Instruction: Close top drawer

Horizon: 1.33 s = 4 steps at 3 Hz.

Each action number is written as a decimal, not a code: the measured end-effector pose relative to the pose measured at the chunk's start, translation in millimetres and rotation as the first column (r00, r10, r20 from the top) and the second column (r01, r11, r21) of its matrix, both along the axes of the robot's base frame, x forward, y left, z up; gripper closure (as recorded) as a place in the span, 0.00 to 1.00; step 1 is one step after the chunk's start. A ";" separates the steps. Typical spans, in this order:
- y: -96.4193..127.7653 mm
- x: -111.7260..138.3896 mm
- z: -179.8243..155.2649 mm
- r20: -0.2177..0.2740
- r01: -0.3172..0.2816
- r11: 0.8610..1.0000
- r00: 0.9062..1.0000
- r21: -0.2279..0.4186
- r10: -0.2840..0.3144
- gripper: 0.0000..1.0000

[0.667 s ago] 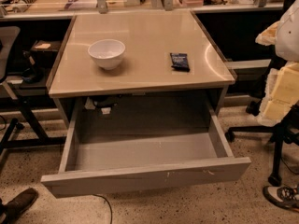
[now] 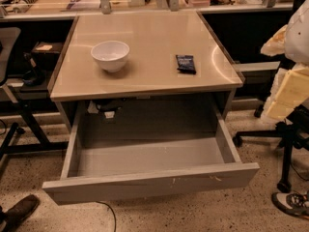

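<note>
The top drawer is a wide grey metal drawer under the beige table top. It stands pulled far out toward me and has a few small white and dark things inside at the back left. Its flat front has small white scuffs right of centre. My arm's white and pale yellow parts show at the right edge, and my gripper hangs there, to the right of the drawer and apart from it.
A white bowl and a dark blue packet lie on the table top. An office chair base and a shoe are at the right, another shoe at the lower left. A cable lies on the floor.
</note>
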State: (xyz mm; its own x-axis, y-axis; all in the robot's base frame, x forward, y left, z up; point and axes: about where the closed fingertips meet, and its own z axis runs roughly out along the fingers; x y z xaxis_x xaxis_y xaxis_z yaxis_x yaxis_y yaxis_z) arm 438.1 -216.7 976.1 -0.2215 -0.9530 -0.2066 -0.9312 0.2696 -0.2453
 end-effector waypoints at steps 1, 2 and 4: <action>0.0 0.0 0.0 0.000 0.000 1.000 1.000 0.000 0.000 0.43; 0.0 0.0 0.0 0.000 0.000 1.000 1.000 0.000 0.000 0.66; 0.0 -0.1 0.4 0.002 -0.001 1.000 1.000 0.000 0.001 1.00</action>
State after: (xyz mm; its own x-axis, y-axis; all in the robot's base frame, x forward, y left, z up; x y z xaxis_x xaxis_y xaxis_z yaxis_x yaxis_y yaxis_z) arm 438.0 -216.6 976.6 -0.2205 -0.9531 -0.2073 -0.9308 0.2691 -0.2474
